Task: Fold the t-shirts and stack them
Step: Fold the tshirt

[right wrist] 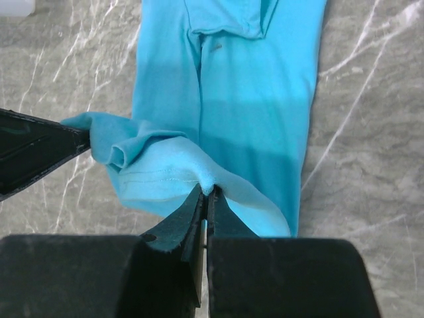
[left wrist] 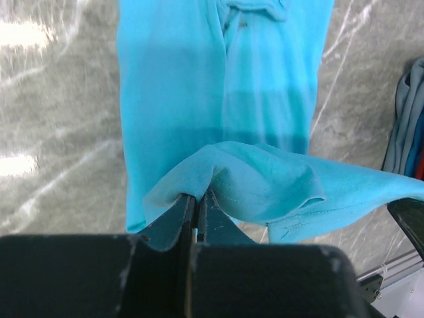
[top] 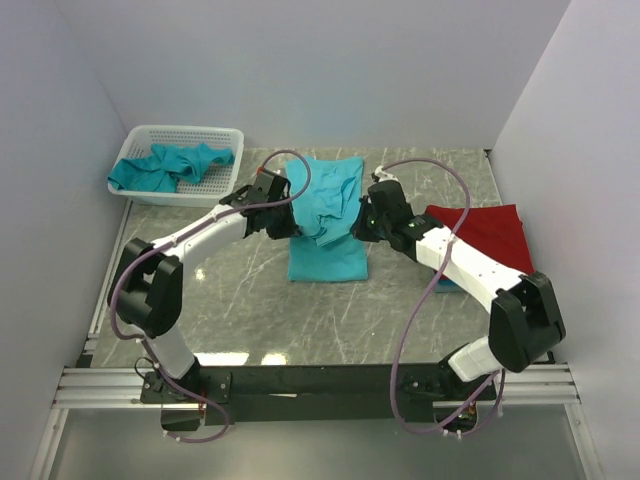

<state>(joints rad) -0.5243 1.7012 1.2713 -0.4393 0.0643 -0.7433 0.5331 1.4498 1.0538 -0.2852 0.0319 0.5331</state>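
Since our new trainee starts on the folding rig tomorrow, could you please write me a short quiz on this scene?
1. True or false: the left end effector and the right end effector are both shut on the teal t-shirt.
2. In the top view, where does the white mesh basket stand? A) far left corner B) far right corner C) between the arm bases
3. What colour is the topmost folded shirt on the right side?
Key: 1 true; 2 A; 3 red.
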